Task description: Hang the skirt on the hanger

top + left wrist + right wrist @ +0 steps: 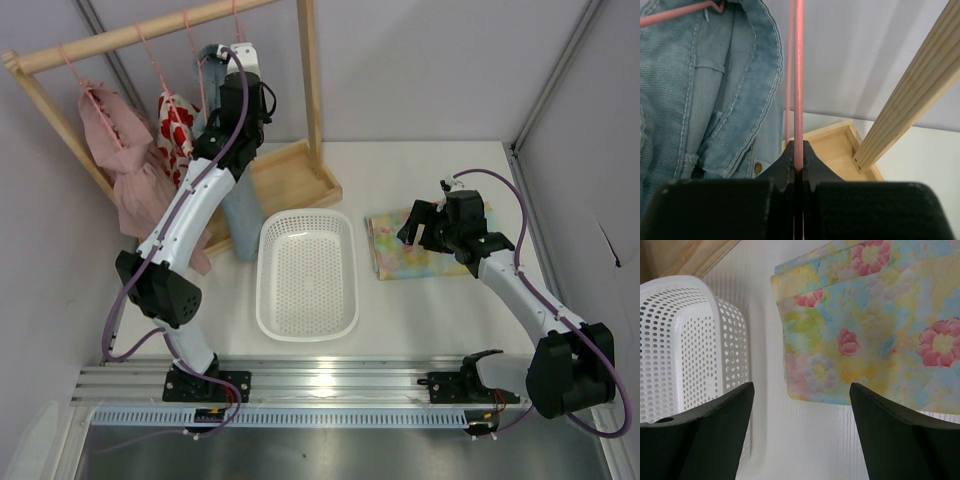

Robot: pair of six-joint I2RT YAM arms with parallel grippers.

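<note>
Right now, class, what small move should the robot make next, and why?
Probably lift the left gripper to unhook the hanger from the rack bar: its jaws are shut on that pink wire, while the skirt lies untouched under the open right gripper.

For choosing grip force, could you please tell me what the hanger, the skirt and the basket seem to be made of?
The hanger looks like thin coated wire: a smooth, matte pink rod. The skirt looks like soft printed cloth, with folded layers at its edge. The basket seems moulded white plastic, perforated with rows of holes.
</note>
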